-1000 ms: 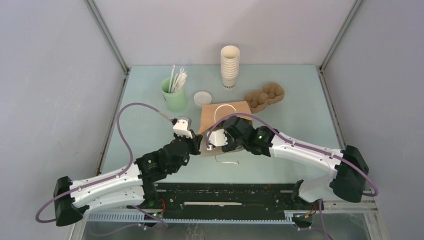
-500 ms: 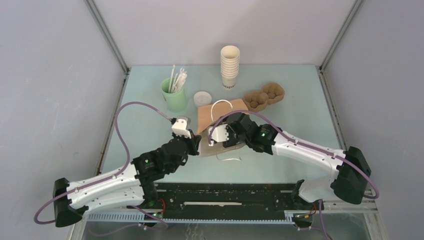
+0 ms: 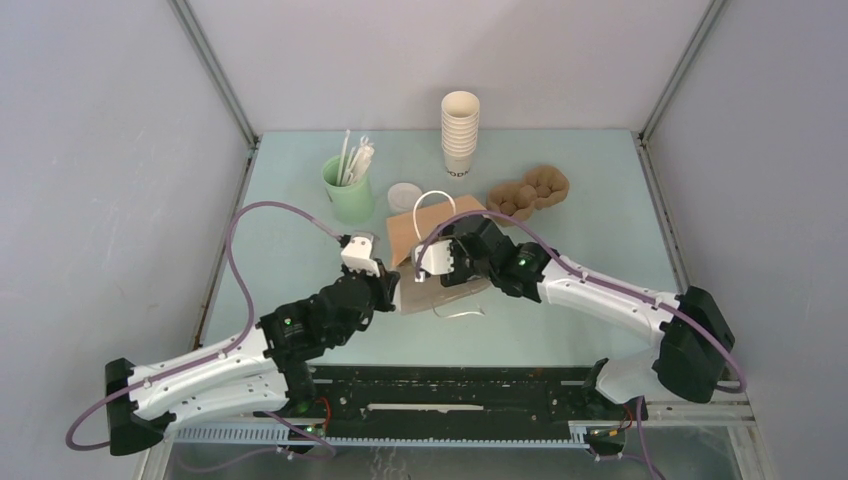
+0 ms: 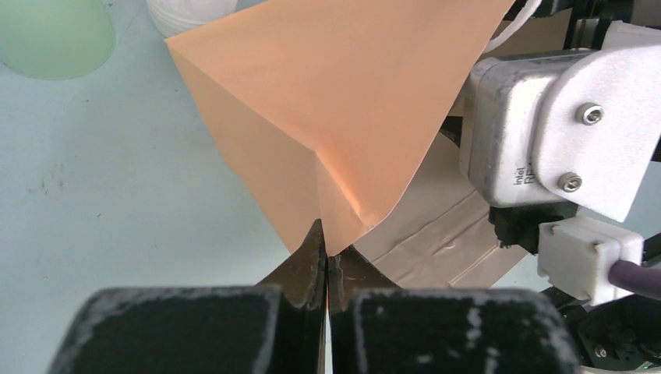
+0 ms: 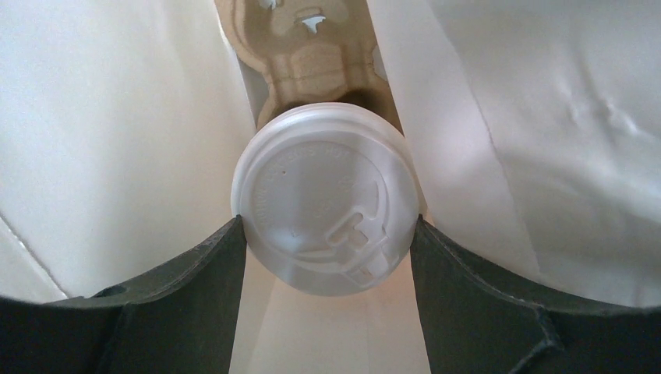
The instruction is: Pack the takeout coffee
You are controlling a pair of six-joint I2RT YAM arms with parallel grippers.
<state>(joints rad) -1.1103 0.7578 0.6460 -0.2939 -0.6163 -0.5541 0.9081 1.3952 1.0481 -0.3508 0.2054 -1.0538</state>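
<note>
The takeout coffee shows only in the right wrist view, as its round white lid (image 5: 327, 195). My right gripper (image 5: 329, 226) is shut on it, one finger on each side, inside the pale walls of the brown paper bag (image 5: 117, 140). In the top view the right gripper (image 3: 440, 262) reaches into the bag (image 3: 405, 232), which stands upright, and the cup is hidden. My left gripper (image 4: 327, 261) is shut on a corner of the bag's edge (image 4: 335, 93). It sits at the bag's near left (image 3: 392, 292).
A mint-green cup with straws (image 3: 348, 190) stands at the back left. A loose white lid (image 3: 404, 194) lies beside it. A stack of lidless white cups (image 3: 460, 135) stands at the back. A cardboard drink carrier (image 3: 530, 190) lies right of the bag, and another inside the bag shows past the held lid (image 5: 312, 47).
The bag has shifted a little left, and the right gripper away from the bases. The bag's handle loop has risen and moved left. The right gripper sits deeper at the bag's mouth.
</note>
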